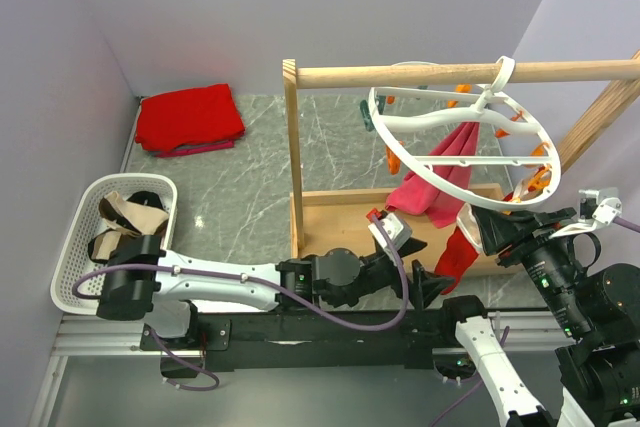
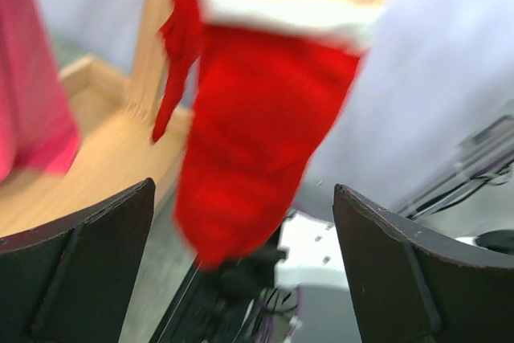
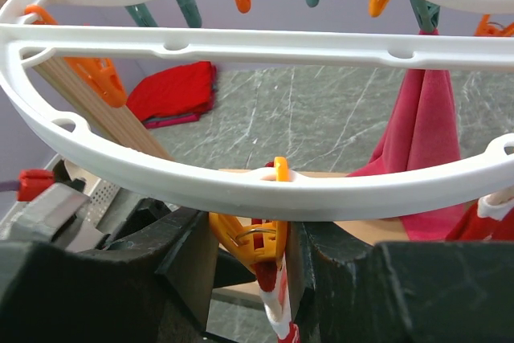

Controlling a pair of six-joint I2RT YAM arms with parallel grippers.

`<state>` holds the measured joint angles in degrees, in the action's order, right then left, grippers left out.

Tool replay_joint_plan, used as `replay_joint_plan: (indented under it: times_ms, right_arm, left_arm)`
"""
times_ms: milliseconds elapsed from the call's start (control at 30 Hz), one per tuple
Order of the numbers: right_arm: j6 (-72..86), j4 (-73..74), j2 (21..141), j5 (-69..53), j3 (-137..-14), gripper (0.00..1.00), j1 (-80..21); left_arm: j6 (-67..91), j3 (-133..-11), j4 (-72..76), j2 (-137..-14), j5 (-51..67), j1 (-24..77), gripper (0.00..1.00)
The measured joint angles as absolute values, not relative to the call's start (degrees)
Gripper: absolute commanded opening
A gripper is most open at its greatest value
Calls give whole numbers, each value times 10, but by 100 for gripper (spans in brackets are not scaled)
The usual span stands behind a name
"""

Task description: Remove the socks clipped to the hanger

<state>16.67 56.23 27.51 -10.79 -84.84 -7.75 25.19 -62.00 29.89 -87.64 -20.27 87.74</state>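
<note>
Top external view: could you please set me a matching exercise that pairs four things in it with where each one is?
Things:
1. pink sock
2. red sock
3. red cloth
4. basket

Places:
A. far left corner of the table
B. near left, holding socks
C. on a teal peg of the hanger
D. on the orange peg at the right gripper

Pairs: 1-C, 2-D, 3-A, 4-B

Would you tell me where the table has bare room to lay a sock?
Bare marble lies between the red cloth, the basket and the wooden frame. It is crowded at the frame's near right: hanger, pink sock, red sock, left gripper and the right gripper on an orange peg.
</note>
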Motion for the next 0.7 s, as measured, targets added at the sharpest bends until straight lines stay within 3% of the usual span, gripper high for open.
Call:
replay_joint_plan:
  times_ms: [267, 367, 500, 700]
  right_arm:
    - [170, 562, 275, -115, -848, 42, -77]
    - [171, 562, 275, -116, -848, 42, -77]
    - [171, 563, 275, -117, -848, 42, -77]
    - [171, 566, 274, -117, -848, 41, -77]
  left_arm:
    - [233, -721, 299, -941, -180, 878, 97]
    - [230, -760, 277, -970, -190, 878, 91]
    - [229, -817, 235, -1005, -234, 879, 64]
    - [226, -846, 198, -1023, -279, 878, 36]
